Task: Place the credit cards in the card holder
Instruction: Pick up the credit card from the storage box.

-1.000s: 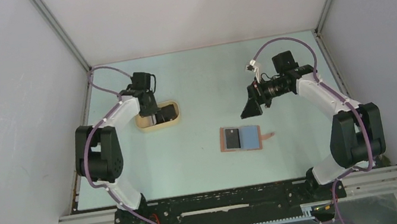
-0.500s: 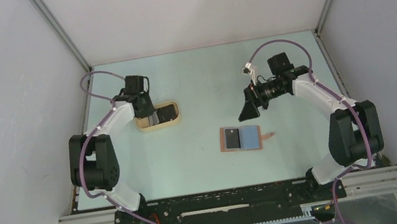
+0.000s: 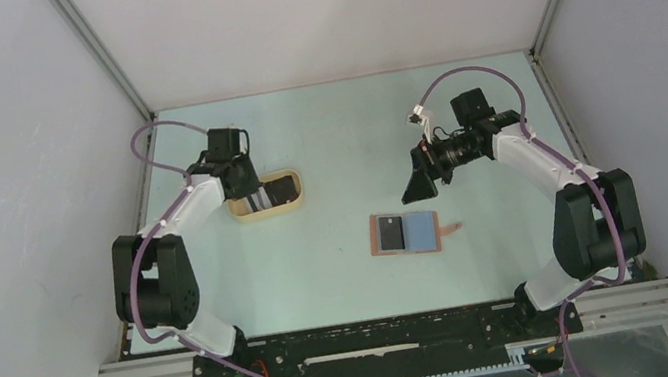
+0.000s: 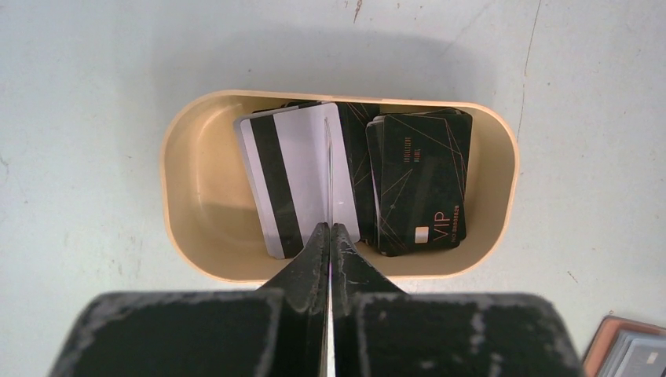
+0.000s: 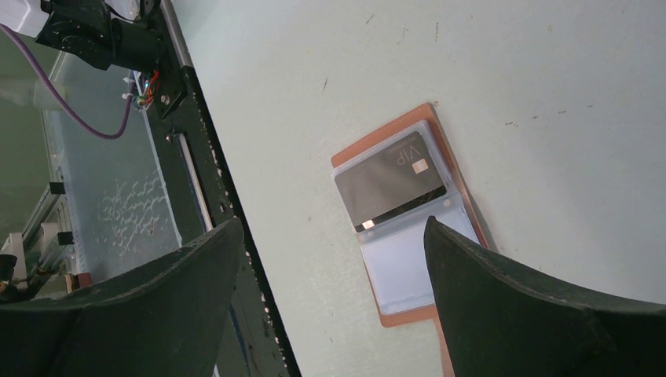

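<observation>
The tray [image 3: 297, 200] sits toward the far left corner of the table [image 3: 331, 128], and the open wallet [image 3: 405, 234] lies near the middle, a little right. The left claw [image 4: 329, 228] hangs over the tray with its tips pressed together. A thin line runs out from them across the white card [image 4: 287, 177]. It may be a card held on edge; I can't tell. The right claw [image 3: 416, 188] is spread wide, beyond the wallet's far right corner.

The step looks to me like fetching one card. Pinch a single one, lift it clear of the rim, and leave the dark stack [image 4: 420, 184] undisturbed.

Only the right wrist view lets me read VIP on the card [image 5: 390, 181] lodged in one pocket. The left wrist view shows most clearly what the tray holds.
</observation>
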Tool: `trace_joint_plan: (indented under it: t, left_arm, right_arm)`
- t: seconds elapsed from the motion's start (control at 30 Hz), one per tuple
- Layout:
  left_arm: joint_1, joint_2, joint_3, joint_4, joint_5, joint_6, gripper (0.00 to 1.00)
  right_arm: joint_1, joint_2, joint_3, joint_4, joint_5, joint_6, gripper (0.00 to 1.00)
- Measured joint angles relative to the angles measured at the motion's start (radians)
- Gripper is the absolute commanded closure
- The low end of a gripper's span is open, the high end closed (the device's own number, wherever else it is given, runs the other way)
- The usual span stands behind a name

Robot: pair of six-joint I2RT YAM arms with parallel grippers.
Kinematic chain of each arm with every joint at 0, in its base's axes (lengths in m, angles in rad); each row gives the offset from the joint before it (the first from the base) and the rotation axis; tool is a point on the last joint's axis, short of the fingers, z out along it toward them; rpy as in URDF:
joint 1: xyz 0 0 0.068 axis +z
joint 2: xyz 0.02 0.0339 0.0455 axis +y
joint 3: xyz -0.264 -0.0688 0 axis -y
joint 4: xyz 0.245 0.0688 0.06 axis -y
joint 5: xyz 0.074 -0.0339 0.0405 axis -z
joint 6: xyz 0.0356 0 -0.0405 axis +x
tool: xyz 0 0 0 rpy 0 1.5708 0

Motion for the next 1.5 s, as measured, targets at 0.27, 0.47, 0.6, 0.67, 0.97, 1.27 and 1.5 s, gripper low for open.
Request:
trace_joint_plan:
  t: [0.27, 0.47, 0.6, 0.67, 0.97, 1.27, 1.5]
  left_arm:
    - [0.01, -0.041, -0.032, 0.024, 0.001, -0.01, 1.0]
    - [0.019, -0.079, -0.068, 0.053, 0.001, -0.017, 1.0]
    - [0.025, -0.103, -0.089, 0.078, 0.003, -0.017, 1.0]
    - [0.028, -0.106, -0.093, 0.09, 0.008, -0.017, 1.0]
    - [0.042, -0.107, -0.135, 0.171, 0.056, -0.015, 1.0]
    - [0.077, -0.107, -0.19, 0.271, 0.142, -0.003, 1.0]
    - [0.095, -0.13, -0.234, 0.337, 0.213, 0.011, 1.0]
  right_arm:
    - [0.0, 0.0, 0.0, 0.0, 0.0, 0.0, 0.06]
    - [0.0, 0.0, 0.0, 0.0, 0.0, 0.0, 0.06]
    - [0.0, 0.0, 0.0, 0.0, 0.0, 0.0, 0.06]
    - [0.0, 0.0, 0.0, 0.0, 0.0, 0.0, 0.06]
    - [0.006, 0.008, 0.0, 0.0, 0.0, -0.001, 0.07]
    - [0.061, 0.017, 0.0, 0.035, -0.002, 0.012, 0.07]
    - [0.155, 0.06, 0.064, 0.134, -0.019, 0.079, 0.07]
